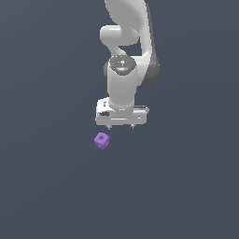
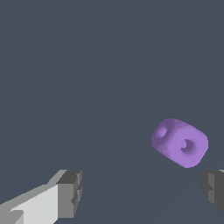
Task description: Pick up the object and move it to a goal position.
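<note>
You are looking at the claw [image 1: 121, 126] hanging with its fingers spread apart and gripping nothing. The purple block [image 1: 102, 140] is sitting on the dark surface [image 1: 51, 186], just below the claw and slightly toward the exterior view's left, apart from both fingertips. In the wrist view, the block [image 2: 180, 142] is lying outside the gap between the fingers [image 2: 70, 192], nearer one of them, showing round dimples on two faces. You are seeing no readable writing, brand or label anywhere. The surface's edges are lying outside both views.
</note>
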Motion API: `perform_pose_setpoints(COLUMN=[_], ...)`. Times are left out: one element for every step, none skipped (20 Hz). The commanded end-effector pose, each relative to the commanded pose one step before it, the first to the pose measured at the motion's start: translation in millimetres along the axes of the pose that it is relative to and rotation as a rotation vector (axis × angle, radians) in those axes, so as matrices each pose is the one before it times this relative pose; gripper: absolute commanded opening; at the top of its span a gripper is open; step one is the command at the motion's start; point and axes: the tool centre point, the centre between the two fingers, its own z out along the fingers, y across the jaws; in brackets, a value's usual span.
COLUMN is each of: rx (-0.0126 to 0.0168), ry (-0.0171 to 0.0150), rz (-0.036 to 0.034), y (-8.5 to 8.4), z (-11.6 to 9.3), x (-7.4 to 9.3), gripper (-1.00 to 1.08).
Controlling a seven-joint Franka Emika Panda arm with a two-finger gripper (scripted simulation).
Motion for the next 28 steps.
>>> perform_pose_setpoints(rx=[0.0,-0.00013,-0.00032,-0.00055,-0.00078,-0.00103,-0.00114,-0.00094,-0.00069,-0.00044,-0.00017,0.00007,0.00033,0.00041,0.00055,0.00071,0.00086,0.00099,0.00111,0.00119,0.00125,0.00129,0.0013,0.00128,0.00123,0.00113,0.001,0.00082], ry=[0.0,0.00015,0.00041,0.00069,0.00096,0.00121,0.00128,0.00099,0.0007,0.00041,0.00013,-0.00008,-0.00025,-0.00004,0.0001,0.00011,0.0001,0.0001,0.00011,0.00012,0.00014,0.00017,0.0002,0.00024,0.00028,0.00034,0.00041,0.00051], rz=[0.0,-0.00137,-0.00393,-0.00656,-0.00908,-0.01153,-0.01235,-0.00979,-0.00711,-0.00444,-0.00175,0.00068,0.00343,0.00501,0.00705,0.00929,0.01148,0.01374,0.01598,0.01811,0.02021,0.02249,0.02473,0.027,0.02934,0.03166,0.03402,0.03637], y=[0.01,-0.25,-0.66,-1.13,-1.53,-1.95,-2.08,-1.64,-1.19,-0.75,-0.28,0.03,0.64,0.84,1.17,1.55,1.91,2.3,2.69,3.06,3.43,3.83,4.24,4.66,5.09,5.53,5.98,6.43], z=[0.0,-0.18,-0.52,-0.86,-1.2,-1.53,-1.65,-1.32,-0.96,-0.6,-0.24,0.1,0.47,0.74,1.07,1.4,1.73,2.06,2.38,2.7,3.0,3.33,3.65,3.97,4.29,4.61,4.93,5.24], x=[0.0,-0.01,-0.03,-0.05,-0.06,-0.07,-0.06,-0.03,-0.02,-0.01,0.0,0.01,0.0,0.02,0.03,0.05,0.07,0.09,0.12,0.16,0.2,0.26,0.34,0.42,0.53,0.65,0.79,0.96], gripper=[1.0,1.0,1.0,1.0,1.0,1.0,1.0,1.0,1.0,1.0,1.0,1.0,1.0,1.0,1.0,1.0,1.0,1.0,1.0,1.0,1.0,1.0,1.0,1.0,1.0,1.0,1.0,1.0])
